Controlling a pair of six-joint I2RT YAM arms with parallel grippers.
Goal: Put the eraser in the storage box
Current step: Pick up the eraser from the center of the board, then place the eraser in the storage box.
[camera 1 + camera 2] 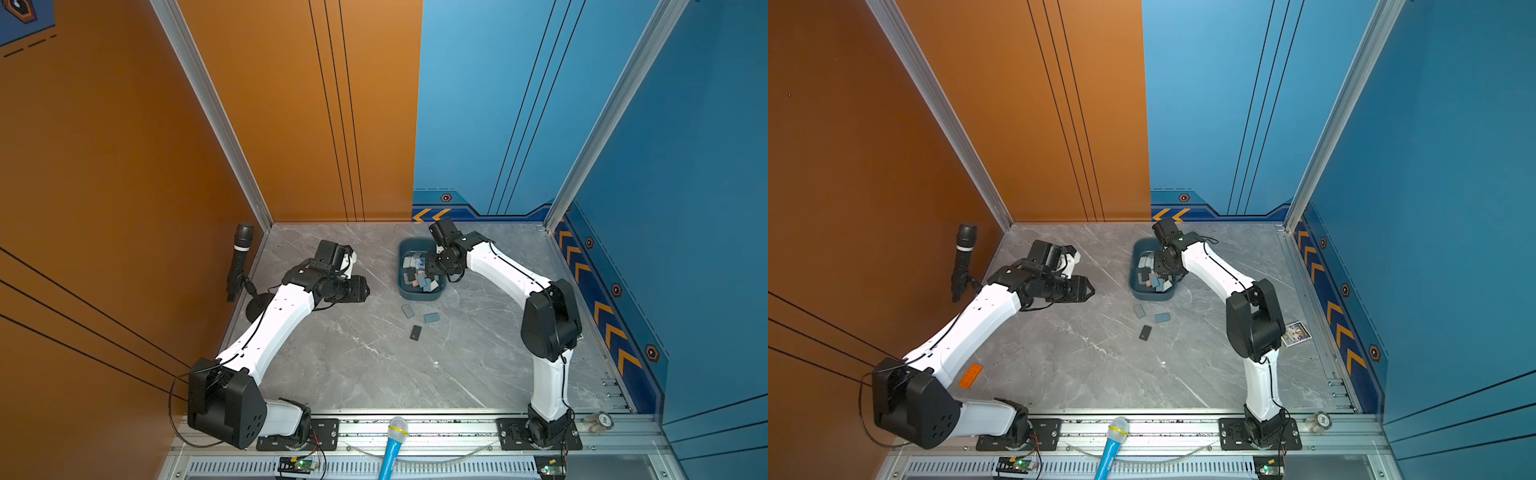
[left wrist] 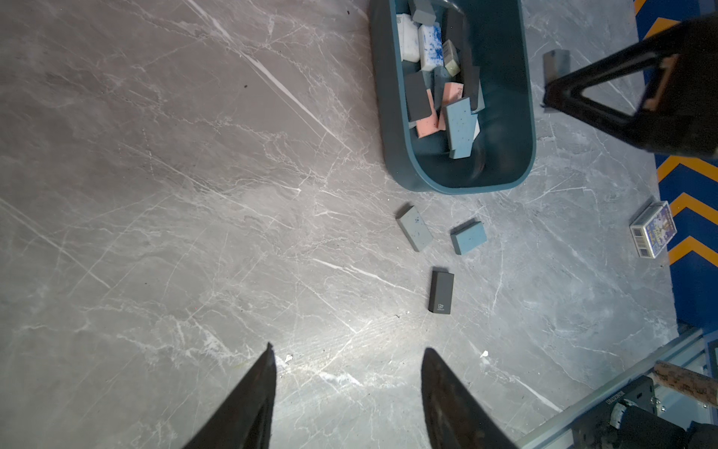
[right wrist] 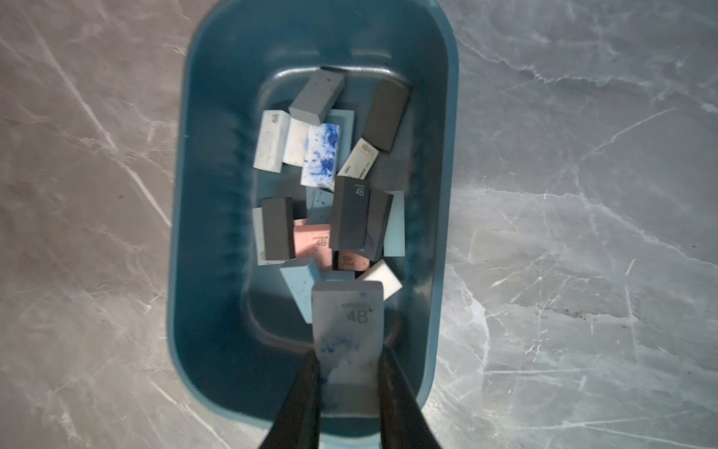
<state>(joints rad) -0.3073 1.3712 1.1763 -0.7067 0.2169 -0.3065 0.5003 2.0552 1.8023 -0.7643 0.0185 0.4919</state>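
Observation:
The storage box (image 1: 419, 296) (image 3: 202, 233) is a dark teal tub at the back middle of the table, with several erasers of different colours piled inside. My right gripper (image 3: 347, 350) (image 1: 432, 268) hangs over the box, opening around a pale eraser (image 3: 347, 330) marked 4B with blue smudges. Three more erasers lie on the table just in front of the box: a grey-blue one (image 2: 414, 228), a blue one (image 2: 469, 237) and a black one (image 2: 441, 292). My left gripper (image 2: 347, 348) (image 1: 365, 291) is open and holds nothing, left of the box above bare table.
A small printed card box (image 2: 654, 229) lies near the right wall behind the right arm. An orange brick (image 1: 970, 376) sits beside the left arm's base. A black microphone (image 1: 240, 262) stands at the left wall, and a blue one (image 1: 392, 446) at the front rail.

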